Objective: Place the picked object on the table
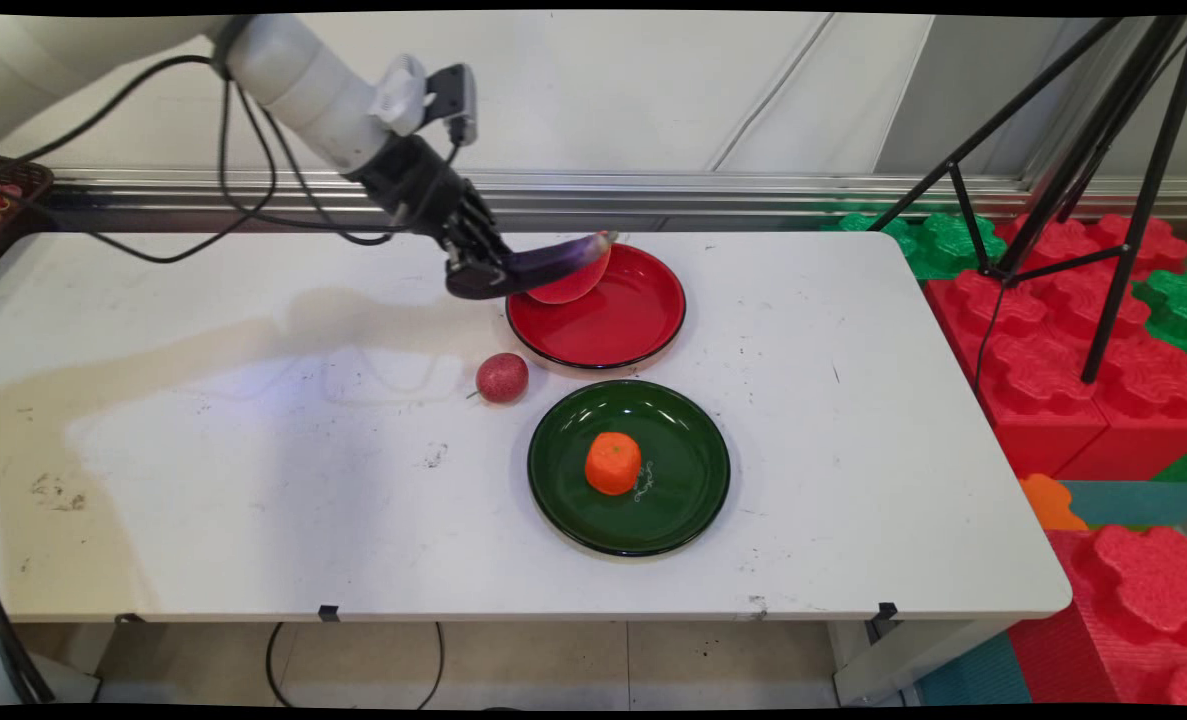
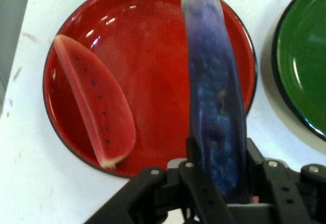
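My gripper [image 1: 481, 275] is shut on one end of a long purple eggplant [image 1: 558, 261], which sticks out over the left part of the red plate [image 1: 643, 320]. In the hand view the eggplant [image 2: 216, 96] runs up from between the fingers across the red plate [image 2: 153, 61]. A watermelon slice [image 2: 97, 102] lies on that plate's far side, partly hidden behind the eggplant in the main view [image 1: 573, 285]. The gripper hangs well above the table at the plate's left rim.
A green plate [image 1: 683, 500] with an orange fruit [image 1: 613, 463] sits in front of the red plate. A small red speckled fruit [image 1: 502, 377] lies on the table to their left. A tripod [image 1: 1083, 200] and foam blocks [image 1: 1053, 350] stand off the table's right end.
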`<state>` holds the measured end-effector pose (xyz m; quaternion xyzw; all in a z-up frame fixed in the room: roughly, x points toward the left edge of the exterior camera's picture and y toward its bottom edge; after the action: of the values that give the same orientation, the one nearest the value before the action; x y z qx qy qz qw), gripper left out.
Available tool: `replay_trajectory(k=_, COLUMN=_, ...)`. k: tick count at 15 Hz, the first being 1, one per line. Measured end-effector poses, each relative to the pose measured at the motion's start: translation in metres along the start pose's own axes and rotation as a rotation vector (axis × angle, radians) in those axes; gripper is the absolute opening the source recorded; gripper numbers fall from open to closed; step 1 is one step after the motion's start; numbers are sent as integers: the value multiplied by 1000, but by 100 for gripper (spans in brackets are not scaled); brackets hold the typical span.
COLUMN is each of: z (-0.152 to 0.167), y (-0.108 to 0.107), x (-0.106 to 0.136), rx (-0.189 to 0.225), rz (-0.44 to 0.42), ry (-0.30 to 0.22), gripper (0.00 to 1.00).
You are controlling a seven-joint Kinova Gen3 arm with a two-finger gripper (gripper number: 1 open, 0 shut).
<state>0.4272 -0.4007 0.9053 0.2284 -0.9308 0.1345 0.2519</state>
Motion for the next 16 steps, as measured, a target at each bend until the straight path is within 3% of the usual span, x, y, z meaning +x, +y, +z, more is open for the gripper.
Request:
replay_trajectory(k=6, z=-31, y=22, x=-35, rx=14, rz=-88, ry=-32, gripper=0)
replay_trajectory(k=16, z=-41, y=39, x=-108, rx=48, rz=-209, ry=-190, gripper=0)
